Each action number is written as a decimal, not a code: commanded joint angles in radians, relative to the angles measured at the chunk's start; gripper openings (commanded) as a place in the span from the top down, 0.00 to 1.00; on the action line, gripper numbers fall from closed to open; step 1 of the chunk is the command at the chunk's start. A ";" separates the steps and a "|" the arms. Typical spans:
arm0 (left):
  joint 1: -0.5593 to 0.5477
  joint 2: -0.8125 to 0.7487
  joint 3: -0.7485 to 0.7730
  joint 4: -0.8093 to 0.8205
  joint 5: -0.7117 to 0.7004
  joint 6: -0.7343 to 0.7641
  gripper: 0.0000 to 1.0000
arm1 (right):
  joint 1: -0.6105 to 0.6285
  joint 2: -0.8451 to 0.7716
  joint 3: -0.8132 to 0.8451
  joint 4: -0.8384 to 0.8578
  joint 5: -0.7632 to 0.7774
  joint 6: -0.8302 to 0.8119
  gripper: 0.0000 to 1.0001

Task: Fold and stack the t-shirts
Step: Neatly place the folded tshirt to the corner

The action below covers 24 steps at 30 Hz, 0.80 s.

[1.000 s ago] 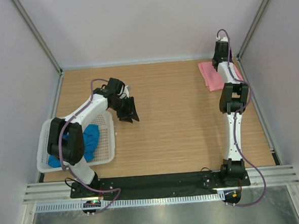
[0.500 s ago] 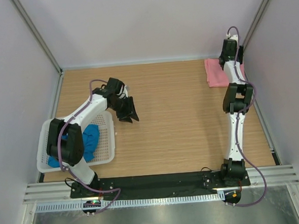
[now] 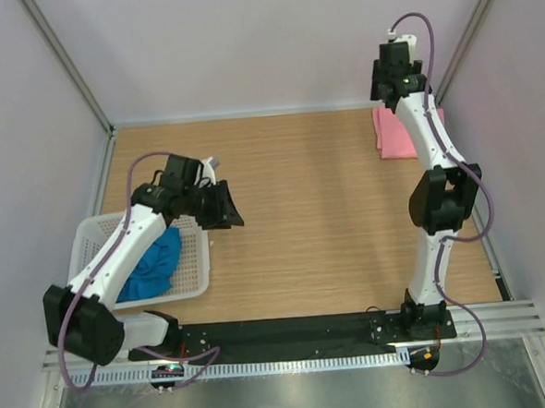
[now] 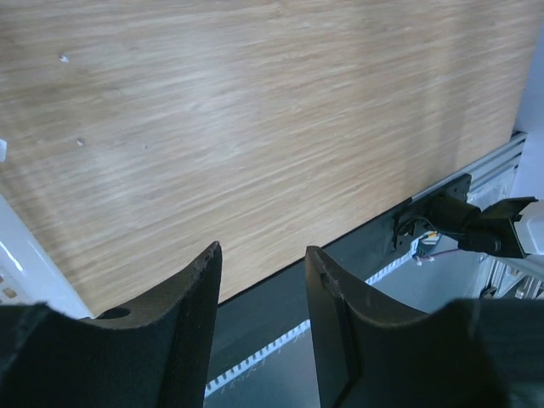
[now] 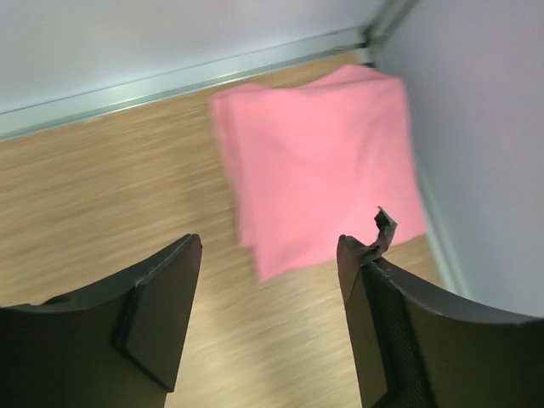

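Pink t-shirt (image 5: 314, 161) folded flat, blue t-shirt (image 3: 156, 263) in basket (image 3: 192, 257), left hand (image 4: 262, 257) spread, right hand (image 5: 269, 246) spread

Robotics lab cell: white panel walls (image 3: 244, 48), aluminium frame (image 3: 68, 64), wooden table (image 3: 320, 220).

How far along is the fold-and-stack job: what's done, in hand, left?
Done: the salmon pink fabric t-shirt lies folded in the far right corner. In hand: nothing; left jaws and right jaws open, empty. Left: the bright blue fabric t-shirt, crumpled in the white perforated plastic basket, needs folding and stacking.
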 commanded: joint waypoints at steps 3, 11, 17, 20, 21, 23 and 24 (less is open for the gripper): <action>0.004 -0.182 -0.171 0.043 0.093 -0.027 0.53 | 0.208 -0.244 -0.363 -0.143 -0.294 0.267 0.23; 0.004 -0.315 -0.271 0.149 0.179 -0.113 0.44 | 0.329 -0.656 -1.067 -0.023 -0.469 0.609 0.00; 0.004 -0.392 -0.421 0.255 0.142 -0.260 0.12 | 0.344 -1.045 -1.322 -0.097 -0.526 0.684 0.00; 0.004 -0.461 -0.533 0.327 0.145 -0.352 0.09 | 0.349 -1.229 -1.406 -0.177 -0.541 0.718 0.00; 0.004 -0.514 -0.558 0.355 0.153 -0.407 0.09 | 0.351 -1.275 -1.426 -0.188 -0.558 0.712 0.00; 0.003 -0.582 -0.645 0.447 0.156 -0.460 0.08 | 0.349 -1.392 -1.520 -0.157 -0.604 0.698 0.00; 0.003 -0.628 -0.676 0.471 0.153 -0.490 0.07 | 0.351 -1.424 -1.554 -0.146 -0.627 0.704 0.00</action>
